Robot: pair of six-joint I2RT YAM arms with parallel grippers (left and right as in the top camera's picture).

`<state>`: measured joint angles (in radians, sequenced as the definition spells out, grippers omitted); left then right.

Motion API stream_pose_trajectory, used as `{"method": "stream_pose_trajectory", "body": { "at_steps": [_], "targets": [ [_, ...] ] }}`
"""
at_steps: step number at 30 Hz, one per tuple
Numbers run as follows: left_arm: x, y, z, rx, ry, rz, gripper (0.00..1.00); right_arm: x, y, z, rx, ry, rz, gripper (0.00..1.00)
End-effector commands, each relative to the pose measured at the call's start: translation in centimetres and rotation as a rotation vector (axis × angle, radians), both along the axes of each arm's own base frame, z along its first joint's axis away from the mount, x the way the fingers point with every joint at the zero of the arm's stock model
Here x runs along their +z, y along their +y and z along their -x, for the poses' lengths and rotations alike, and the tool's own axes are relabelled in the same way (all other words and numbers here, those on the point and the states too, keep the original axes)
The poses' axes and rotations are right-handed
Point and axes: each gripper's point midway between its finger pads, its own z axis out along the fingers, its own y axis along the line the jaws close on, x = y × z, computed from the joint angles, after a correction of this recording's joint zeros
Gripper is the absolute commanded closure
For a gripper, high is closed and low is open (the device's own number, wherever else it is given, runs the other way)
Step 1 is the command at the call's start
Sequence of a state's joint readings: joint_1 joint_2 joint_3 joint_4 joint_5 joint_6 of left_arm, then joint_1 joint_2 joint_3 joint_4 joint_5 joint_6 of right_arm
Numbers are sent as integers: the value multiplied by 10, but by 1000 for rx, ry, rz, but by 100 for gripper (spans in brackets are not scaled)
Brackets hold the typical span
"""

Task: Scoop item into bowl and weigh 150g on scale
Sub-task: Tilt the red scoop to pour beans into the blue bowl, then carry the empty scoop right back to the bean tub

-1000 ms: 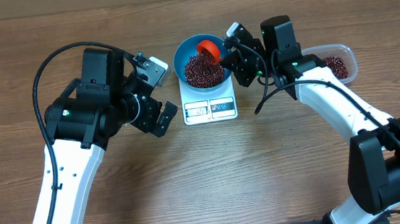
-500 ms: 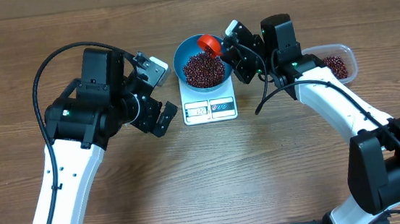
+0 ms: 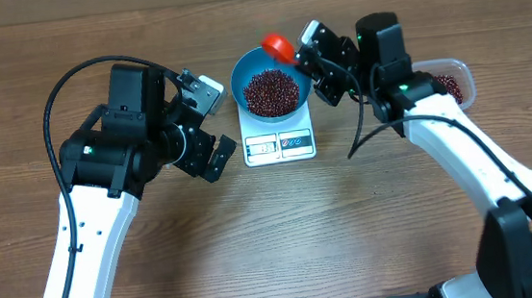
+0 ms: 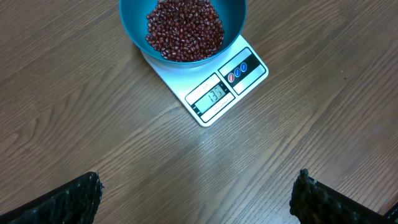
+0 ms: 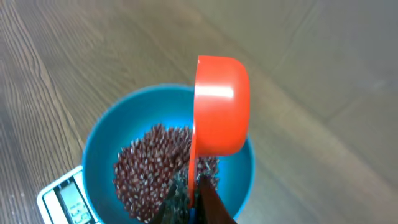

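Observation:
The blue bowl [image 3: 237, 82] stands on the white scale [image 3: 280, 145] and holds a heap of dark red beans [image 3: 271, 91]. My right gripper [image 3: 304, 55] is shut on the handle of an orange scoop [image 3: 277, 46], which hangs over the bowl's far rim. In the right wrist view the scoop [image 5: 221, 106] is turned on edge above the beans [image 5: 149, 168], with the gripper [image 5: 194, 190] pinching its handle. My left gripper [image 3: 211, 159] stays open to the left of the scale. Its wrist view shows the bowl [image 4: 134, 25], the scale [image 4: 217, 93] and bare wood between the fingers [image 4: 198, 186].
A clear plastic tub [image 3: 467, 78] with more beans stands at the back right, behind my right arm. The scale's display and buttons face the front of the table. Wooden tabletop lies all round.
My right gripper has drawn the scoop up and back, from low over the beans in the bowl to above the bowl's far rim. The left arm has not moved.

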<state>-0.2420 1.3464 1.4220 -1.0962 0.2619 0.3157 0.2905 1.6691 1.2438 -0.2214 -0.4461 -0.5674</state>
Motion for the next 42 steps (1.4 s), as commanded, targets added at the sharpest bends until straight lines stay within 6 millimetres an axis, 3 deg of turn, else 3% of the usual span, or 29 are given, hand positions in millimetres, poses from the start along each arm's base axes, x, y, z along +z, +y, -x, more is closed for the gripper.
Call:
{"method": "stream_pose_trajectory", "body": {
  "at_steps": [1, 5, 11, 14, 16, 20, 24, 27, 32, 37, 42],
  "targets": [
    [10, -4, 0, -3, -18, 26, 0, 23, 5, 5, 16, -40, -23, 96],
    [10, -4, 0, -3, -17, 26, 0, 24, 11, 12, 6, 58, -119, 96],
    [10, -4, 0, -3, -18, 26, 0, 22, 26, 35, 126, 136, -176, 96],
    [10, -4, 0, -3, -18, 26, 0, 21, 21, 30, 98, 125, -164, 96],
    [10, -4, 0, -3, -18, 26, 0, 31, 14, 22, 64, 93, -178, 96],
    [10, -4, 0, -3, -18, 26, 0, 61, -33, -3, -144, 58, -228, 96],
    [10, -4, 0, -3, -18, 26, 0, 69, -111, -17, -440, 99, -232, 96],
    [10, -4, -1, -3, -18, 26, 0, 49, -163, -12, -590, 176, -188, 96],
    [10, -4, 0, -3, -18, 26, 0, -2, -223, 4, -784, 306, -50, 96],
    [10, -4, -1, -3, -18, 26, 0, -39, -253, 18, -911, 388, 123, 96],
    [10, -4, -1, -3, -17, 26, 0, -58, -277, 30, -1012, 433, 252, 96]
  ]
}}
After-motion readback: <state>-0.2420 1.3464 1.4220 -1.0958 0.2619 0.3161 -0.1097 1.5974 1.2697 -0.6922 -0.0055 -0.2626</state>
